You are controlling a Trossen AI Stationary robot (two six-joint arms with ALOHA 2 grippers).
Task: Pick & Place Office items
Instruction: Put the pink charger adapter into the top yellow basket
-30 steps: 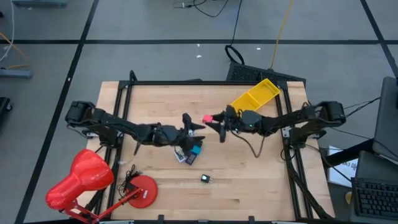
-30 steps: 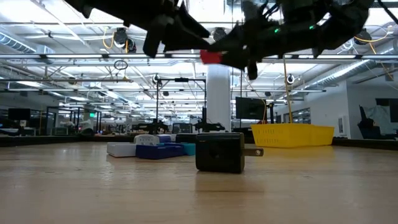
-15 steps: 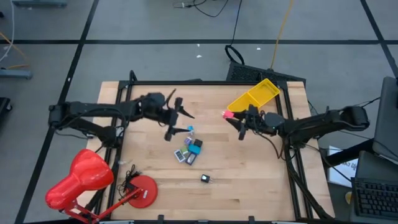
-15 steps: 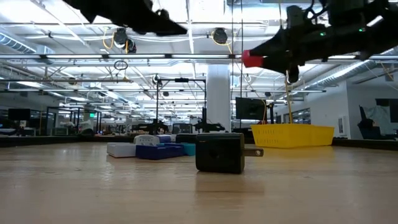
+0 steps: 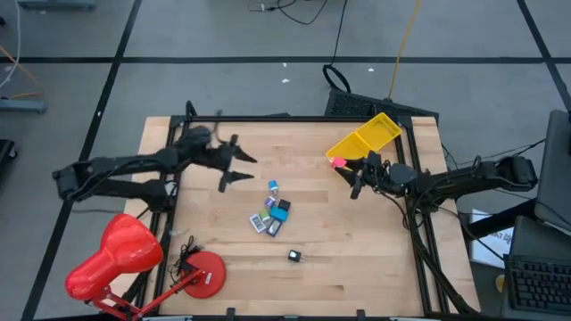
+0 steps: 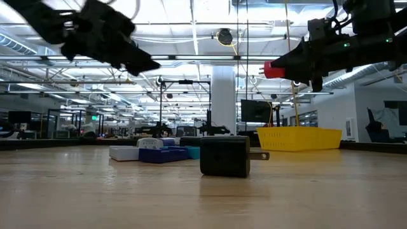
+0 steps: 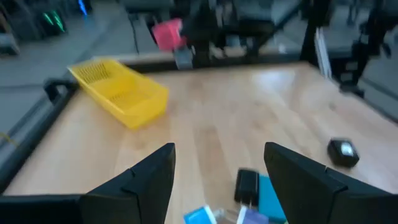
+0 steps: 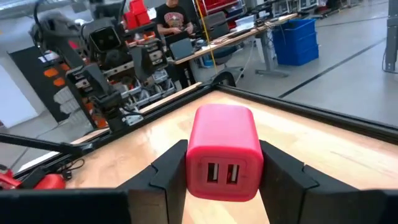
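The right gripper (image 5: 350, 175) had moved from mid-surface to beside the yellow tray (image 5: 367, 136) — fingers pinching the pink charger (image 8: 224, 151), release pending. The left gripper (image 5: 234, 164) had retreated, fingers spread, leaving the remaining items (image 5: 273, 213) mid-surface.

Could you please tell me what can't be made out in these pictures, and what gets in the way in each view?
- Inside of the yellow rectangular plastic tray: low view, hidden by its own wall.
- Small black item alone near the table's front: high view, too small to identify.
- Clustered blue, teal and white pieces: left wrist view, blurred and cut off by the bottom edge.
- Sides of the pink two-port charger block: right wrist view, covered by the right gripper's fingers.
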